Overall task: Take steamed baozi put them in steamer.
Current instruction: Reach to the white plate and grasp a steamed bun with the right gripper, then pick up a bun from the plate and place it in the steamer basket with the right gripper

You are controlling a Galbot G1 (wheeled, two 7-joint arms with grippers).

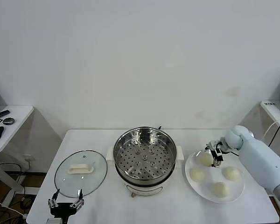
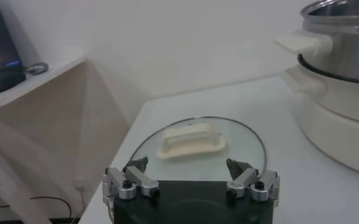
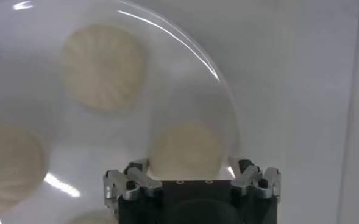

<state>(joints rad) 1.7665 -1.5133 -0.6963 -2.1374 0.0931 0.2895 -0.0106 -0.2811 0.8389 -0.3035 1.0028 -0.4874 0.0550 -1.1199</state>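
Reaching over the plate with my right gripper astride a bun

My right arm stretches in from the right side of the table, wrist bent down, so that my right gripper point(image 1: 213, 154) hangs over the far left part of the white plate point(image 1: 235, 191). Its jaws stand wide and grip nothing. In the right wrist view one steamed baozi point(image 3: 186, 150) sits directly between the two fingers point(image 3: 251, 176), with space on either side. Three more baozi lie on the same plate, apart from each other. The steamer point(image 1: 145, 156) stands in the middle of the table just left of the plate, its perforated tray bare.

My left gripper point(image 1: 65, 204) waits low at the near edge of the table, jaws wide and empty, just short of the glass lid point(image 1: 80, 171) lying flat to the left of the steamer.

A small label shows on the steamer's white base in the left wrist view, but I cannot read it
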